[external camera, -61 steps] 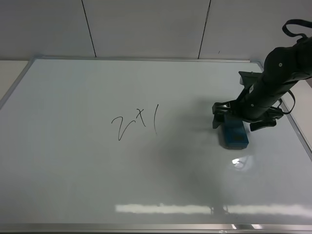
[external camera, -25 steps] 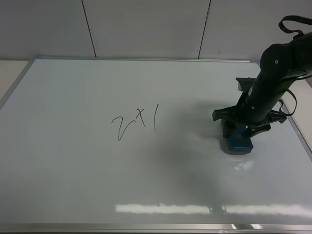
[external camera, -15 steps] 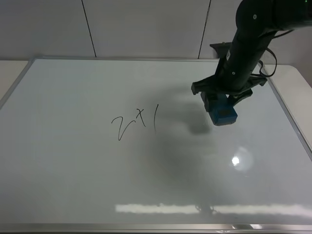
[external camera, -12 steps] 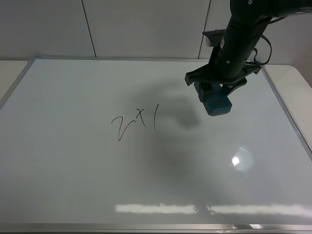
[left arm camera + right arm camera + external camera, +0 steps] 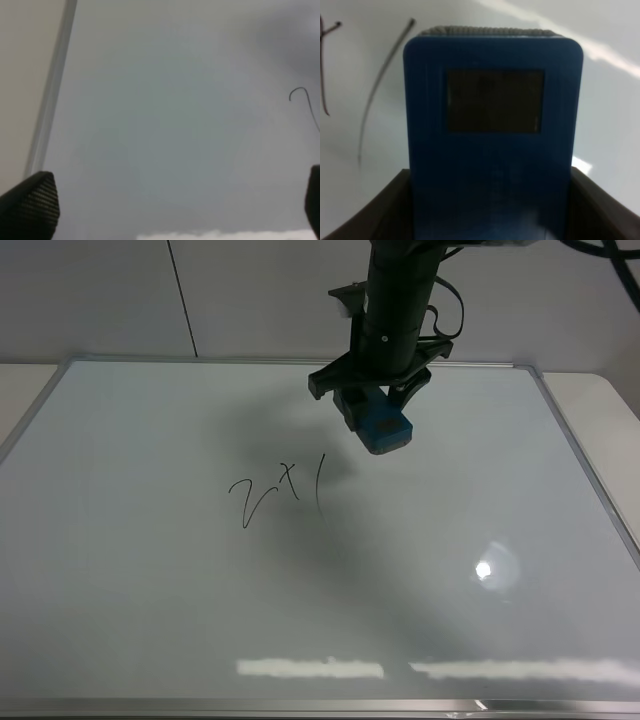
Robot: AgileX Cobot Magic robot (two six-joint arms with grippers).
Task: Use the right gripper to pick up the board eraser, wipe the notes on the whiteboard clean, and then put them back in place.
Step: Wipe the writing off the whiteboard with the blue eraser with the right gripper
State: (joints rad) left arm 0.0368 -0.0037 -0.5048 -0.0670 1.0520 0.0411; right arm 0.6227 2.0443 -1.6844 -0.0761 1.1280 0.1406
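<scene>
The whiteboard (image 5: 150,620) fills most of the exterior high view, with the notes (image 5: 280,495) in thin black strokes left of its centre. The teal-blue board eraser (image 5: 385,428) hangs above the board, up and right of the notes, with my right gripper (image 5: 372,410) shut on it. In the right wrist view the board eraser (image 5: 492,150) fills the frame between the dark fingers (image 5: 375,215), and the notes (image 5: 375,100) lie just beside it on the board. My left gripper (image 5: 170,210) is open over the whiteboard (image 5: 165,125), near its silver frame (image 5: 50,100).
Grey wall panels (image 5: 300,290) rise behind the board. Beige tabletop (image 5: 20,385) shows past the left and right frame edges. A glare spot (image 5: 484,570) and a bright reflected strip (image 5: 310,668) lie on the glossy surface.
My right gripper lifted the board eraser off the right side of the whiteboard. It carried it up and left until it hung close to the notes. The notes are unchanged.
</scene>
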